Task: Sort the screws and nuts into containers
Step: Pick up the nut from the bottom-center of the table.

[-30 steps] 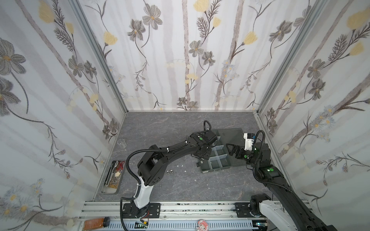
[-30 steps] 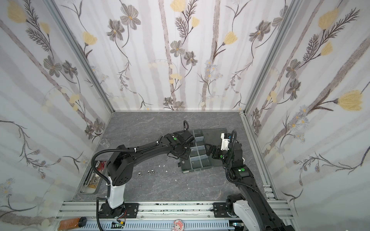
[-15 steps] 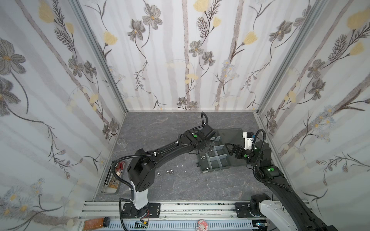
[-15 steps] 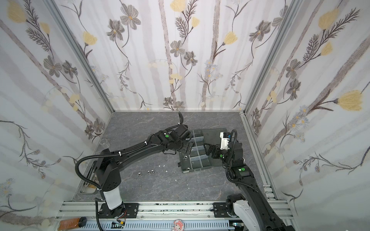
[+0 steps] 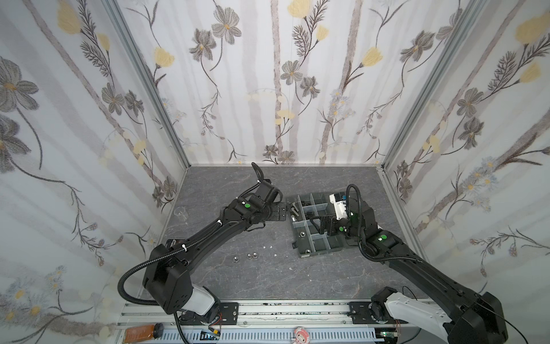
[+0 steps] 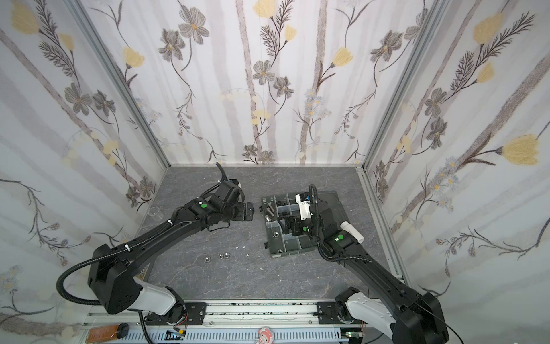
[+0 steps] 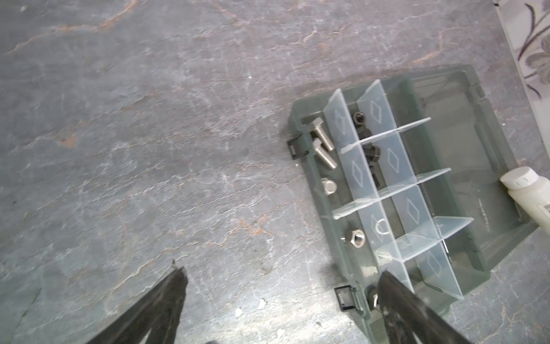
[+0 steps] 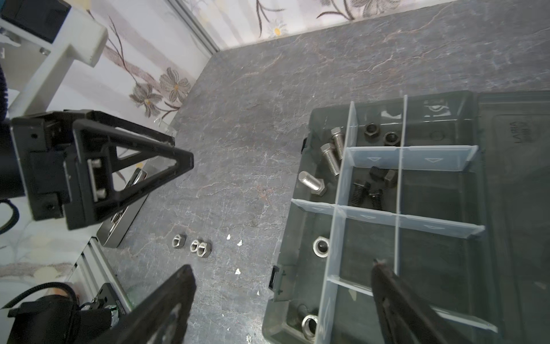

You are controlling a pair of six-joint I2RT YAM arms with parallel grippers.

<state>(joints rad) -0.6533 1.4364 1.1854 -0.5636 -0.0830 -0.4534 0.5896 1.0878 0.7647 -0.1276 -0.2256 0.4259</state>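
The dark grey organizer box (image 5: 318, 253) (image 6: 288, 253) lies open right of centre, its containers split by translucent dividers. Three silver screws (image 5: 294, 211) (image 7: 323, 146) (image 8: 331, 156) lie in its far-left compartment. Black nuts (image 8: 372, 131) fill the neighbouring one, and silver nuts (image 8: 321, 246) (image 7: 355, 238) rest in the near-left ones. Three more silver nuts (image 5: 245, 257) (image 6: 220, 257) (image 8: 193, 244) lie on the table. My left gripper (image 5: 284, 211) (image 6: 253, 213) (image 7: 281, 271) is open and empty just left of the box. My right gripper (image 5: 318, 225) (image 6: 285, 225) (image 8: 281, 265) is open above the box's left side.
A small clear cup (image 5: 180, 213) (image 6: 155, 212) stands by the left wall. A metal tray (image 8: 125, 214) lies at the table's left edge. White specks (image 5: 269, 247) dot the table between the loose nuts and the box. The box's lid (image 6: 336, 202) (image 8: 520, 178) lies flat to its right.
My left gripper has opened wide and drawn back leftward off the box. My right gripper has shifted left over the box's compartments, its jaws slightly narrower.
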